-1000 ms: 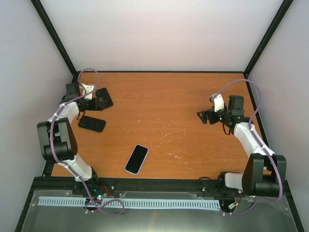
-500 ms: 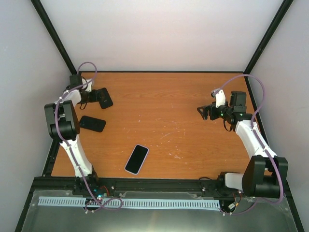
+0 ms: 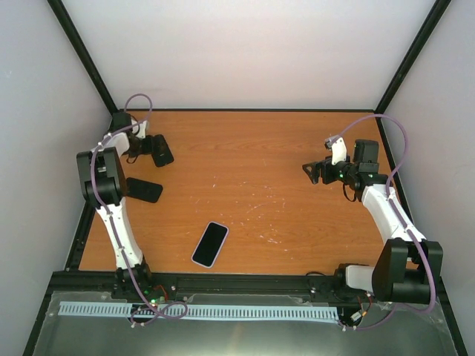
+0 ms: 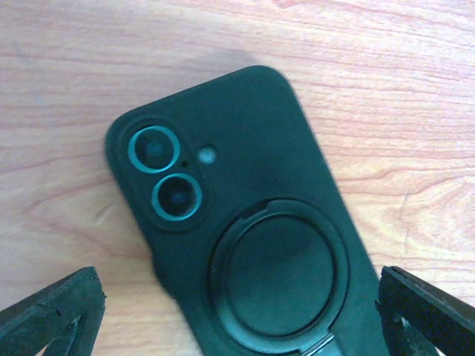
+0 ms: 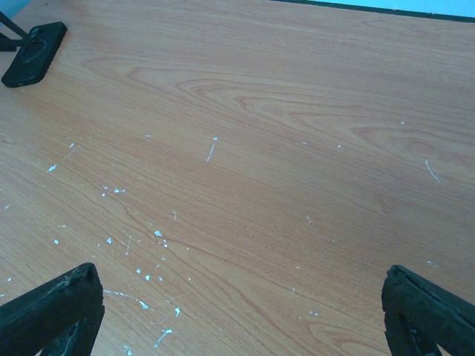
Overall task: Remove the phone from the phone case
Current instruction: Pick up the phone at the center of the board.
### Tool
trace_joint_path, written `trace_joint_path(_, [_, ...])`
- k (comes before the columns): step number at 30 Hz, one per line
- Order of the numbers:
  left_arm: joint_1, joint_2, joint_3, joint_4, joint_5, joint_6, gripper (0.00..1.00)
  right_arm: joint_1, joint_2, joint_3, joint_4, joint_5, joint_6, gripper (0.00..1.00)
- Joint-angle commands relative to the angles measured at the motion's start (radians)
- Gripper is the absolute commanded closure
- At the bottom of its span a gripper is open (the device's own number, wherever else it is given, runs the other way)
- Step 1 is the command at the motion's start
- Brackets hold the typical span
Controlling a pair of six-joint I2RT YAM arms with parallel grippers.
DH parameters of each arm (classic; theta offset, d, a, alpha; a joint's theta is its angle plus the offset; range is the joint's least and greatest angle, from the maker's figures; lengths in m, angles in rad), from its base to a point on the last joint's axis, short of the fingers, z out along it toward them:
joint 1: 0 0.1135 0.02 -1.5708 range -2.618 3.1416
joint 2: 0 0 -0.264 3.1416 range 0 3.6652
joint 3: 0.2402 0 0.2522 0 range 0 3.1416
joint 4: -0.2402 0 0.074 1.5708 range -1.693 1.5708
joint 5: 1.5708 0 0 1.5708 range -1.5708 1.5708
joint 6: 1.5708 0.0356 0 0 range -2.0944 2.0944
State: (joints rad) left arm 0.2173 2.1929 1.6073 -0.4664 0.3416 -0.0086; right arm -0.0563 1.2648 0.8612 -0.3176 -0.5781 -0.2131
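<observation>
A dark green phone case (image 4: 252, 222) lies back up on the wooden table, with a round ring stand in its middle. Two teal-ringed lenses (image 4: 165, 174) and a small flash show at its corner; the case hides the rest of the phone. My left gripper (image 4: 236, 297) hangs open just above it, one finger (image 4: 59, 311) on each side and neither touching. From above, the left gripper (image 3: 151, 146) covers part of the case (image 3: 164, 154) at the far left. My right gripper (image 3: 315, 172) is open over bare wood on the right, and its own view shows the case (image 5: 31, 52) far off.
A second dark slab (image 3: 142, 190) lies flat near the left edge, in front of my left gripper. A phone with a lilac rim (image 3: 210, 244) lies screen up near the front centre. White scratches (image 5: 141, 259) mark the table (image 3: 252, 148). Black frame posts stand at the back corners.
My left arm's elbow has swung back and a little to the right while its gripper stayed over the case. The right gripper has risen slightly. Nothing on the table moved.
</observation>
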Motion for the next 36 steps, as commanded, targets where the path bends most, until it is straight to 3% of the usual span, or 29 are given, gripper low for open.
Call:
trace_joint_path(1, [-0.046, 0.046, 0.072, -0.048, 0.037, 0.027, 0.0, -0.002, -0.018, -0.003, 0.006, -0.014, 0.001, 0.0])
trace_joint_path(16, [-0.311, 0.076, 0.096, -0.1, -0.094, 0.24, 0.0, -0.002, -0.022, 0.038, -0.06, -0.058, -0.062, 0.0])
trace_joint_path(26, [-0.319, -0.055, -0.122, -0.085, -0.219, 0.33, 0.0, -0.002, -0.026, 0.12, -0.173, -0.001, -0.233, 0.0])
trace_joint_path(33, [-0.319, -0.093, -0.212, -0.064, -0.298, 0.395, 0.0, -0.002, -0.021, 0.169, -0.17, -0.129, -0.159, 0.0])
trace_joint_path(36, [-0.32, -0.079, -0.196, -0.068, -0.308, 0.395, 0.05, -0.002, -0.023, 0.167, -0.119, -0.163, -0.089, 0.0])
